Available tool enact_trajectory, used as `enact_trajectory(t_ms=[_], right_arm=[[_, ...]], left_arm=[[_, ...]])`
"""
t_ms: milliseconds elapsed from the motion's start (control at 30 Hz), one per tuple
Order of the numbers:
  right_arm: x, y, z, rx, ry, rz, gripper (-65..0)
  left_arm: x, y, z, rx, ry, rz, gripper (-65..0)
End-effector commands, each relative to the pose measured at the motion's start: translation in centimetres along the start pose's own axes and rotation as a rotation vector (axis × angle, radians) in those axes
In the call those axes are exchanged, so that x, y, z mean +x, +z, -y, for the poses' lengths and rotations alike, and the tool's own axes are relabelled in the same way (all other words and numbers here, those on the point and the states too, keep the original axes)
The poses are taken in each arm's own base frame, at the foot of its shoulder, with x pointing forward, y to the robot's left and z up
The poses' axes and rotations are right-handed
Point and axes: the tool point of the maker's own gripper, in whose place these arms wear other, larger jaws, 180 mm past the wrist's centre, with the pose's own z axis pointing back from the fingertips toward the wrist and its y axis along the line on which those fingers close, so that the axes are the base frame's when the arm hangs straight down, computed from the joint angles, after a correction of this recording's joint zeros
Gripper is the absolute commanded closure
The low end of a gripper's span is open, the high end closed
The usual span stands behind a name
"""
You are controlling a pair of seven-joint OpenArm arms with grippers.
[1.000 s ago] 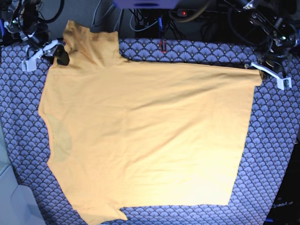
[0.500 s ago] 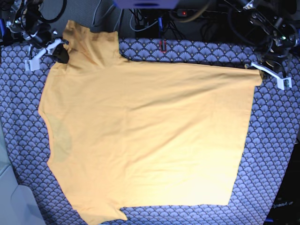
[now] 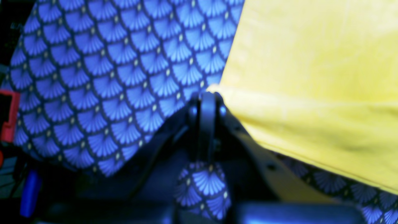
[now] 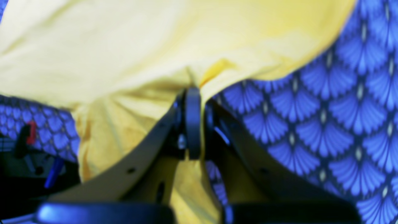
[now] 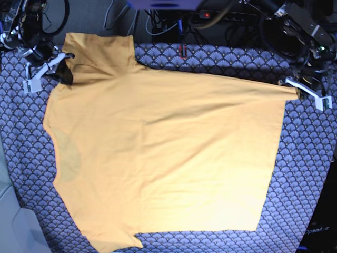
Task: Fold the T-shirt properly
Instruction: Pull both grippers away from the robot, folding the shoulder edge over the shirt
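The yellow-orange T-shirt (image 5: 168, 153) lies spread flat on the table, neck toward the left of the base view. My right gripper (image 5: 64, 67) is shut on the shirt at its far left sleeve. In the right wrist view the jaws (image 4: 192, 93) pinch bunched yellow fabric (image 4: 124, 46). My left gripper (image 5: 296, 89) is shut on the shirt's far right hem corner. In the left wrist view the jaws (image 3: 206, 96) clamp the tip of that corner (image 3: 311, 62). The far edge between the two grippers is pulled taut.
A blue fan-patterned cloth (image 5: 310, 174) covers the table. Cables and dark equipment (image 5: 174, 16) crowd the far edge, with a small red part (image 5: 182, 51) there. A pale grey surface (image 5: 10, 221) lies beyond the table's near left corner.
My right gripper has just closed on the sleeve. My left gripper has pulled the hem corner right and slightly nearer, stretching the far edge.
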Motion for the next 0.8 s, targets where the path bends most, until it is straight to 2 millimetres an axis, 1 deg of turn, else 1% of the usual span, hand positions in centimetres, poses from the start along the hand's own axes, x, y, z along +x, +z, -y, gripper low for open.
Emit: enact_trajectory(t_ms=[0, 67, 100, 200, 333, 433, 600, 700, 767], right_arm=[[1.7, 0.2, -0.1, 0.010, 0.027, 0.047, 0.0], [2.1, 0.1, -0.1, 0.011, 0.031, 0.052, 0.0], [2.8, 0.0, 0.0, 0.012, 0.042, 0.065, 0.0], [3.6, -0.3, 0.2, 0.009, 0.055, 0.064, 0.0], [5.6, -0.7, 0.6, 0.005, 0.102, 0.057, 0.0], [7.1, -1.1, 0.7, 0.004, 0.123, 0.069, 0.0], [8.6, -1.6, 0.5, 0.011, 0.140, 0.083, 0.0], [10.0, -2.0, 0.3, 0.012, 0.157, 0.104, 0.0], [10.8, -2.3, 0.7, -0.016, 0.185, 0.098, 0.0]], left_arm=[[1.3, 0.3, -0.3, 0.010, -0.008, 0.035, 0.0], [1.8, 0.1, -0.1, 0.006, -0.003, 0.039, 0.0], [2.1, -0.1, -0.1, 0.004, 0.000, 0.040, 0.0], [3.0, -0.4, 0.0, 0.000, 0.004, 0.059, 0.0], [4.3, -0.6, 0.3, -0.005, 0.011, 0.089, 0.0], [4.6, -0.8, 0.5, -0.011, 0.015, 0.081, 0.0], [6.3, -1.1, 1.0, -0.020, 0.025, 0.107, 0.0], [6.8, -2.2, 1.6, -0.048, 0.051, 0.109, 0.0], [6.6, -3.4, 2.0, -0.061, 0.064, 0.086, 0.0]])
